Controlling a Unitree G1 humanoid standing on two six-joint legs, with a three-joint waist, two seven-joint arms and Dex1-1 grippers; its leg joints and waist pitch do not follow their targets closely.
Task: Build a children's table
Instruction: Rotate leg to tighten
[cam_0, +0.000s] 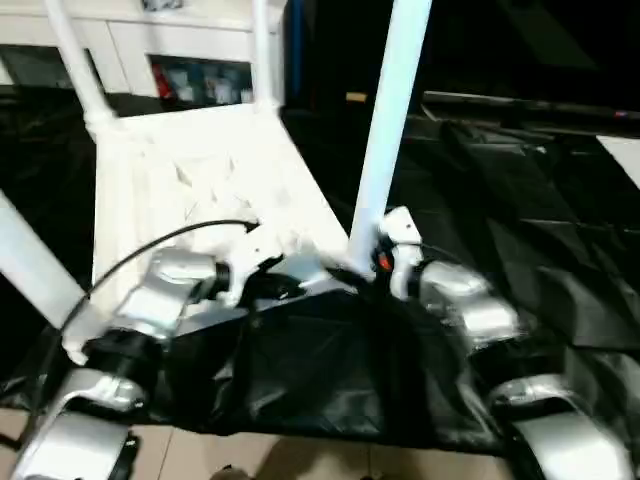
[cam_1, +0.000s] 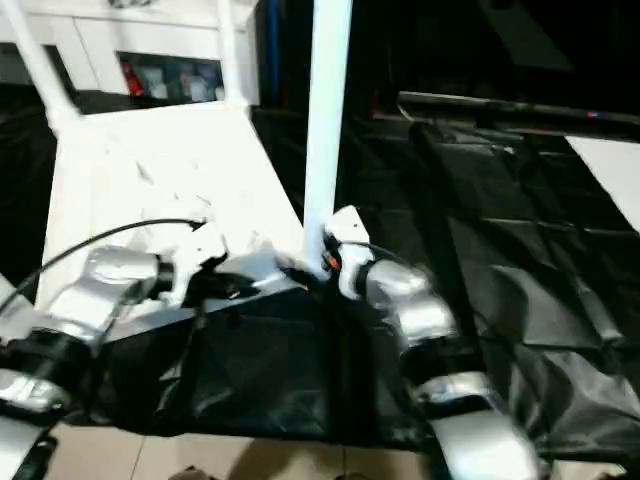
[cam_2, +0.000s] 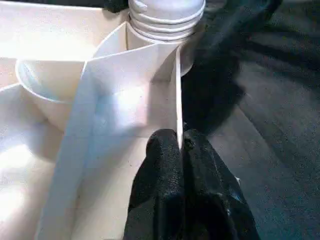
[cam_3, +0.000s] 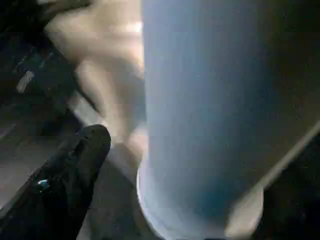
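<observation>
A long white tapered tubular leg (cam_0: 392, 110) stands upright in the near corner socket of the upturned white ribbed plastic tabletop (cam_0: 200, 190), on black sheeting (cam_0: 520, 230). The right gripper (cam_0: 372, 262), nearer, sits against its base, jaws spread and released; the left gripper (cam_2: 181, 150) pinches the tabletop's rim.

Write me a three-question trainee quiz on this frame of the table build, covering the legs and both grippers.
1. True or false: the table top lies with its ribbed underside up.
2. What is the left gripper shut on? A) a leg B) the top's thin edge wall C) the black sheet
3. Which part stands upright just in front of the right gripper?

Key: 1 true. 2 B, its fingers pinch the edge wall near a corner socket. 3 the near-right leg, seated in its socket.
</observation>
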